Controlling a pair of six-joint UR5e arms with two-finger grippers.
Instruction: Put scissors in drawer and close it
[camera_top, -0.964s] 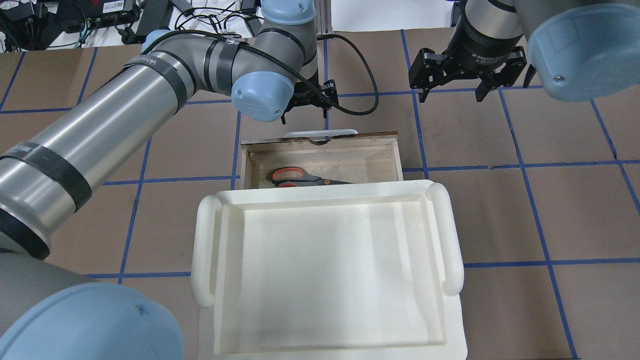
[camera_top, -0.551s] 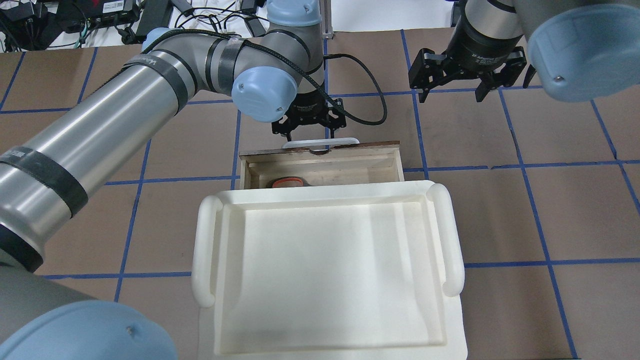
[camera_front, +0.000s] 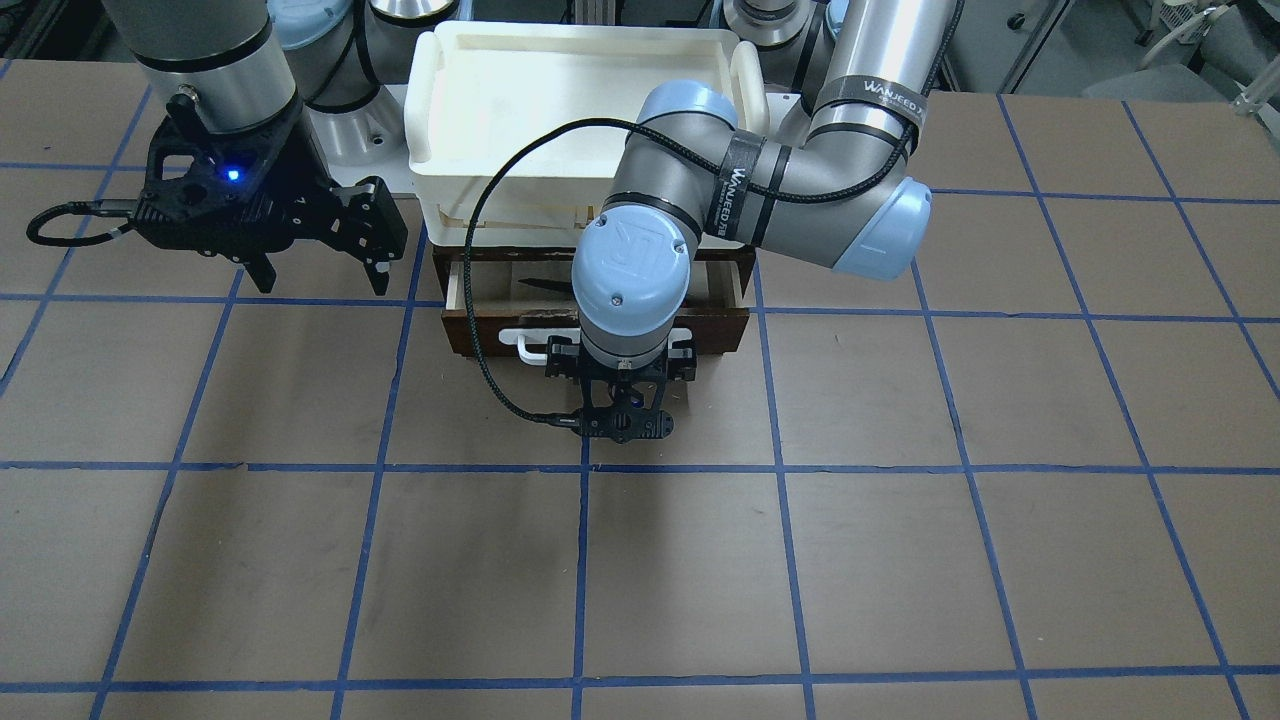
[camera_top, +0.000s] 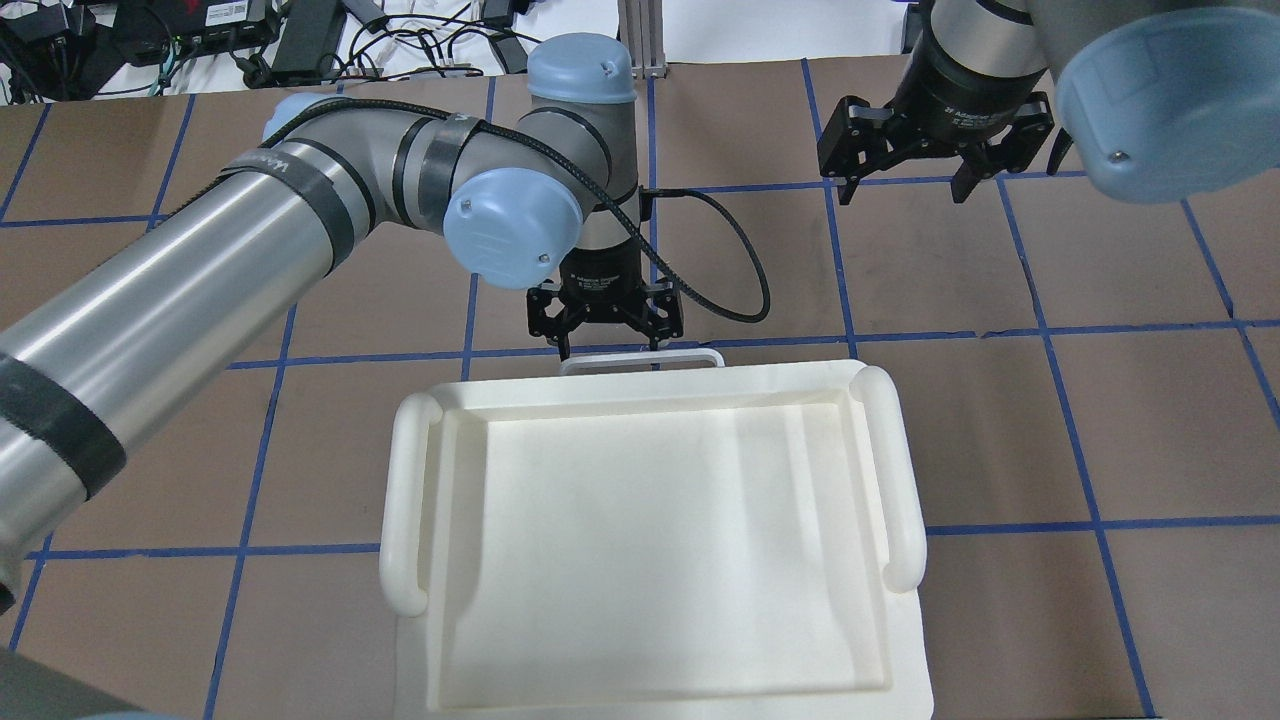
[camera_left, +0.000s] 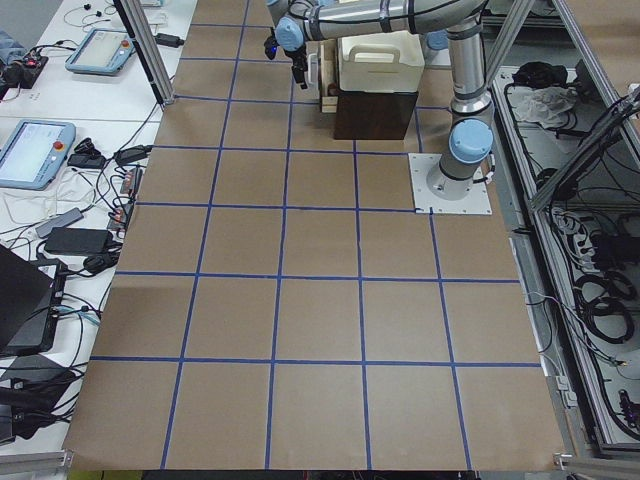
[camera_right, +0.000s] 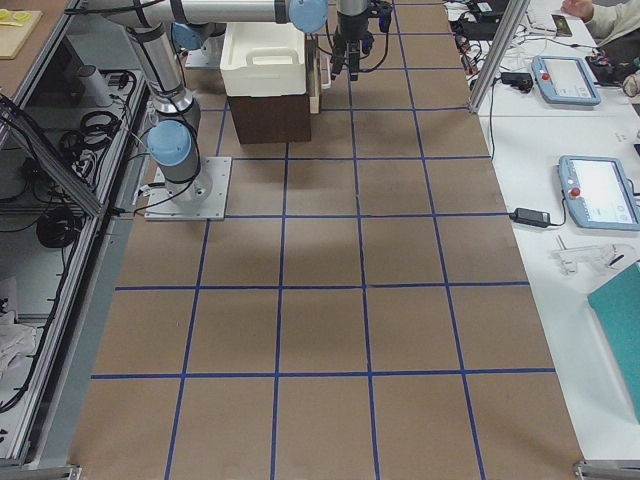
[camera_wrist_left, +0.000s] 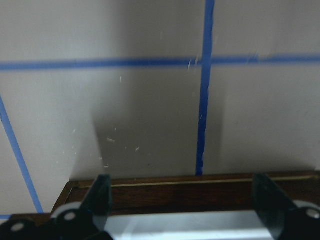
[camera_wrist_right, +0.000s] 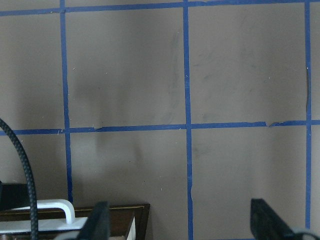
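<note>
1. Overhead cam: the left gripper (camera_top: 610, 347) sits at the white bar handle (camera_top: 690, 353), fingers spread, nothing held. You get no drawer box in this view. The white tray (camera_top: 400, 500) covers it, and only the handle pokes out past the tray's far rim.
2. Front cam tells you more: the drawer (camera_front: 720, 328) isn't fully in. A strip of pale inside shows btwn the dark front and the tray. The scissors (camera_front: 543, 285) lie in that strip. Only a slim blade is visible; the loops are hidden behind the left wrist joint.
3. Left wrist cam: both fingers (camera_wrist_left: 97, 200) stand wide apart either side of the handle, w/ the dark front's bottom edge just beyond. Can't tell if they touch the bar.
4. Right gripper (camera_top: 905, 188): jaws apart, empty, well off to the right of the drawer. Its wrist cam catches the drawer's corner + handle end at bottom left.
5. Vs 1.0 s ago: overhead showed the drawer well out w/ the orange-lined loops in plain view. At 0.6 s only one loop showed; now none. The left gripper has come toward the tray along w/ the front. The right gripper hasn't moved and has the same spread.
</note>
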